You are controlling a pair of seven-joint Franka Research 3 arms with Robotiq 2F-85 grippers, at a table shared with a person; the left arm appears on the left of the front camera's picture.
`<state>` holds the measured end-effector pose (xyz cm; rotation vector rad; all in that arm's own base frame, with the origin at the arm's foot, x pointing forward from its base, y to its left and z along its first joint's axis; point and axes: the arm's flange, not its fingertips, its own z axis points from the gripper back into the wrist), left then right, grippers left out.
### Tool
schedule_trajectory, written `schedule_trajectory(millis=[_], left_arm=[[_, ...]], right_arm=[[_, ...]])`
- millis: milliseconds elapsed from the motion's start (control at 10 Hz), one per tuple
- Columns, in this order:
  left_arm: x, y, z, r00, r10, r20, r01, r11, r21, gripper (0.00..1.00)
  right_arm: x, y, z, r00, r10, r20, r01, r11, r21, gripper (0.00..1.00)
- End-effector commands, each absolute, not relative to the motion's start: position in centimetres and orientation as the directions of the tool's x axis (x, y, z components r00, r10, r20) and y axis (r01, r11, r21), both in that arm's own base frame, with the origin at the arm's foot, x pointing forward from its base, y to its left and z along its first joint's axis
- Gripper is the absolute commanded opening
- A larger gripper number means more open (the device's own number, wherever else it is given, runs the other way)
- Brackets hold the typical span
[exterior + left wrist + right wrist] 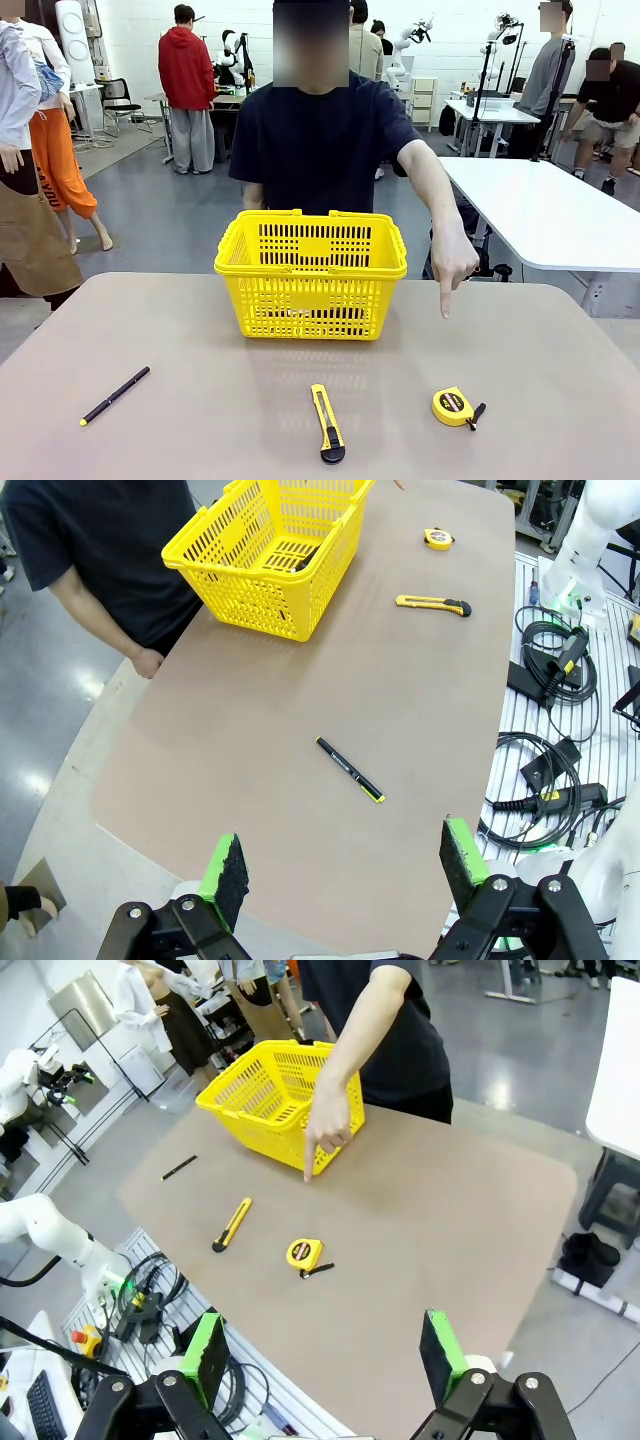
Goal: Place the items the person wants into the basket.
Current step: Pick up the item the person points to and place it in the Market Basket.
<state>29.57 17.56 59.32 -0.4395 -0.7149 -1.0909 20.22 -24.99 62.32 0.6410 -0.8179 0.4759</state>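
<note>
The yellow basket (311, 272) stands at the table's far middle, in front of the person (320, 140) in a black T-shirt. The person's hand (452, 262) points a finger down toward the round yellow tape measure (455, 406), which lies on the table at the front right. That tape measure (304, 1254) sits below the pointing hand (326, 1128) in the right wrist view, and the basket (275, 1102) behind it. My left gripper (345, 875) is open, high above the table's edge. My right gripper (325, 1355) is open too, with nothing between its fingers. The tape measure (437, 539) and basket (270, 555) lie far off.
A yellow-and-black utility knife (326, 424) lies at the front middle. A thin black pen with a yellow tip (114, 395) lies at the front left. Cables and gear (560, 730) sit beside the table on the robot's side. A white table (540, 210) stands behind at right.
</note>
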Motion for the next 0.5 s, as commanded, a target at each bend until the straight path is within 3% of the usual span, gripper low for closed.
schedule_trajectory(millis=[0, 200, 400], left_arm=[[29.5, 17.6, 59.4, 0.252, -0.636, 0.729, 0.917, 0.398, 0.029, 1.00], [29.5, 17.6, 59.4, 0.252, -0.636, 0.729, 0.917, 0.398, 0.029, 1.00], [29.5, 17.6, 59.4, 0.252, -0.636, 0.729, 0.917, 0.398, 0.029, 1.00]], right_arm=[[20.3, -25.2, 62.4, 0.579, 0.138, 0.804, -0.631, 0.699, 0.335, 1.00], [20.2, -25.0, 62.3, 0.599, 0.144, 0.788, -0.614, 0.715, 0.336, 1.00], [26.9, -16.6, 61.4, 0.803, 0.220, 0.555, -0.501, 0.753, 0.427, 1.00]])
